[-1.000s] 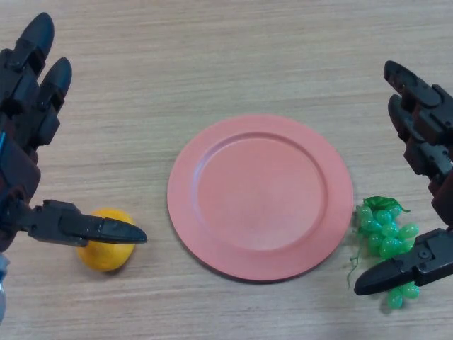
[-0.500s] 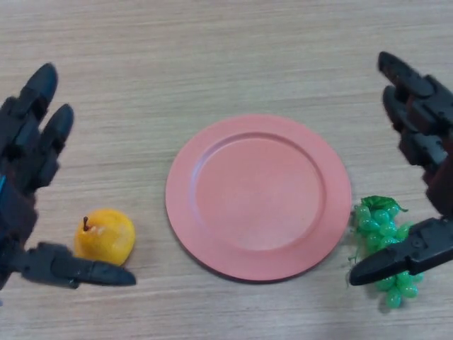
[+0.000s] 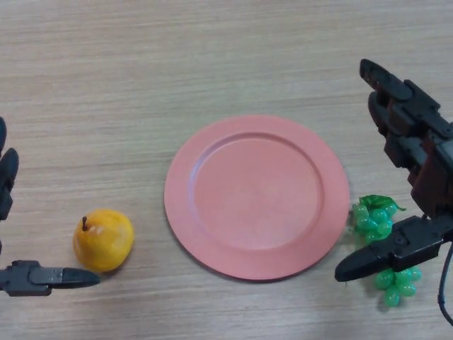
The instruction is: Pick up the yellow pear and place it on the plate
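The yellow pear (image 3: 103,239) with a short brown stem lies on the wooden table, left of the empty pink plate (image 3: 257,196). My left hand (image 3: 42,278) shows at the left edge, open, its thumb just below and left of the pear, not touching it. My right hand (image 3: 410,149) is open at the right edge, right of the plate, its thumb over a bunch of green grapes.
A bunch of green grapes (image 3: 383,241) lies right of the plate, partly under my right thumb. The wooden table (image 3: 212,64) stretches away behind the plate.
My left hand has drawn back to the left and down, uncovering the pear. My right hand has shifted slightly left, toward the plate.
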`<state>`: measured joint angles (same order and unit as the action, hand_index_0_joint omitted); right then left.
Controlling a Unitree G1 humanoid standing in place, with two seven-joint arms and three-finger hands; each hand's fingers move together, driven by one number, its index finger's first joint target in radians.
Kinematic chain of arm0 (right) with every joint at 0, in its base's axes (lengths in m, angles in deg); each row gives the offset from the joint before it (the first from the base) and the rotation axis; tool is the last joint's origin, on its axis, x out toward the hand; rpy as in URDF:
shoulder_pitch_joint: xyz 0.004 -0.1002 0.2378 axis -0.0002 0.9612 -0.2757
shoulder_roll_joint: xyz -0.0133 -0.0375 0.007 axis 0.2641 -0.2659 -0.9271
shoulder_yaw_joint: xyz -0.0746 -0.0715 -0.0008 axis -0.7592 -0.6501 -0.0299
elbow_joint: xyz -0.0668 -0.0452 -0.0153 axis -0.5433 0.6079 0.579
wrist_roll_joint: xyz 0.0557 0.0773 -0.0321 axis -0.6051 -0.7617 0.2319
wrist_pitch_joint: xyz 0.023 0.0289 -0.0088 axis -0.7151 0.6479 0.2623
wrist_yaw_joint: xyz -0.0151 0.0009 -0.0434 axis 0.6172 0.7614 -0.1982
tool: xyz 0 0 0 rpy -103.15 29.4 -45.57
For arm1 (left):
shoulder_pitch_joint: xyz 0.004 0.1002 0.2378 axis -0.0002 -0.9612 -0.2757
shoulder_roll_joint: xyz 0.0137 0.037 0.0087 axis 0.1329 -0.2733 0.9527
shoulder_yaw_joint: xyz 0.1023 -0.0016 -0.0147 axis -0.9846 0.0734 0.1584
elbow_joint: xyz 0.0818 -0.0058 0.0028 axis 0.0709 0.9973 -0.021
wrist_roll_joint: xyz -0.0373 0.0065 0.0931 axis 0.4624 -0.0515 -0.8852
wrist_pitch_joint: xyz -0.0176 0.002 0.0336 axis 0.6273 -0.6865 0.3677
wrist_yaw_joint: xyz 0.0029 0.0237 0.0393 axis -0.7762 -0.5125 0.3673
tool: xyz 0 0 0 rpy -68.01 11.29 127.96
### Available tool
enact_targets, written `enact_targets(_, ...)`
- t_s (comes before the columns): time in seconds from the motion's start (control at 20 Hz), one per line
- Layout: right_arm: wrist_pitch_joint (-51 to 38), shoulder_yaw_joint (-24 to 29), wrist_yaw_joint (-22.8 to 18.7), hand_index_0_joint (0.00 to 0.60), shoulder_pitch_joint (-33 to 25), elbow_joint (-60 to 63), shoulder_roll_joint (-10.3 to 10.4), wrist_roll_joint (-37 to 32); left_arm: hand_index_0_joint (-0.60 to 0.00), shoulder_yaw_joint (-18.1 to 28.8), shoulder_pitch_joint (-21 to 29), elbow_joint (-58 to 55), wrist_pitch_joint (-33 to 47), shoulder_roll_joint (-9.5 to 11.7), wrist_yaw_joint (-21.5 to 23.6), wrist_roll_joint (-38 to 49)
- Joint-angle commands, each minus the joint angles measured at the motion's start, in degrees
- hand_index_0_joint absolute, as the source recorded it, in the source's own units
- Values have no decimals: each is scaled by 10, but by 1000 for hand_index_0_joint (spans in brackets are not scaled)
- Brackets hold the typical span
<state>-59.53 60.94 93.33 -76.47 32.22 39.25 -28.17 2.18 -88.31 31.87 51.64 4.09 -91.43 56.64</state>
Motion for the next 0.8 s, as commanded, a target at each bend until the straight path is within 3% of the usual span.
enact_targets(0.05,-95,35,-12,0,-6,-48,-7,-2,0,0,26,39,113,33,28,1)
enact_targets(0.3,-97,69,-13,0,10,-62,-9,-31,0,-28,60,156,163,52,43,14)
enact_targets(0.6,-96,99,-11,0,32,-74,-8,-37,0,-59,93,262,209,56,34,13)
enact_targets(0.75,-99,107,-14,0,37,-80,-6,-36,0,-78,132,348,260,59,53,-7)
enact_targets(0.8,-98,108,-15,0,37,-81,-6,-37,-99,-79,134,353,263,59,55,-9)
